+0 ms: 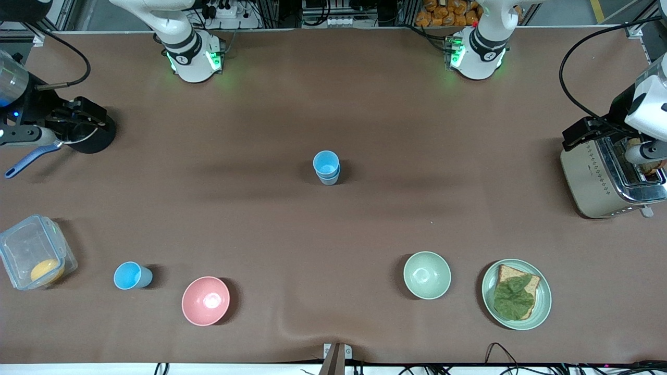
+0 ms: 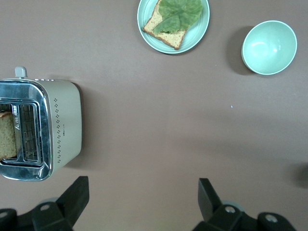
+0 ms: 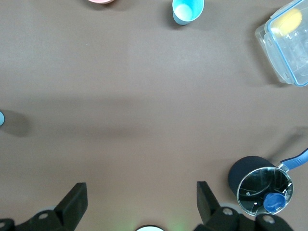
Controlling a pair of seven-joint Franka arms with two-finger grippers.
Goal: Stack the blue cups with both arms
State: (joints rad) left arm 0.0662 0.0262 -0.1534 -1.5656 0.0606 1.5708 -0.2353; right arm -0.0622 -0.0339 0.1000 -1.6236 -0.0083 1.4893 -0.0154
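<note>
A bright sky-blue cup sits inside a paler grey-blue cup, and this stack point(image 1: 326, 167) stands upright at the middle of the table. A second sky-blue cup point(image 1: 132, 275) stands alone toward the right arm's end, near the front camera; it also shows in the right wrist view point(image 3: 187, 9). My left gripper point(image 2: 143, 185) is open and empty, high above the table beside the toaster point(image 2: 41, 130). My right gripper point(image 3: 142, 190) is open and empty, high above the table beside a black pot point(image 3: 260, 185). Both are well away from the cups.
A pink bowl point(image 1: 206, 300) and a pale green bowl point(image 1: 427, 274) sit near the front camera. A green plate point(image 1: 542, 304) holds bread and lettuce. A clear lidded box point(image 1: 34, 258) sits at the right arm's end. The toaster point(image 1: 604, 177) and the pot point(image 1: 91, 136) lie under the arms.
</note>
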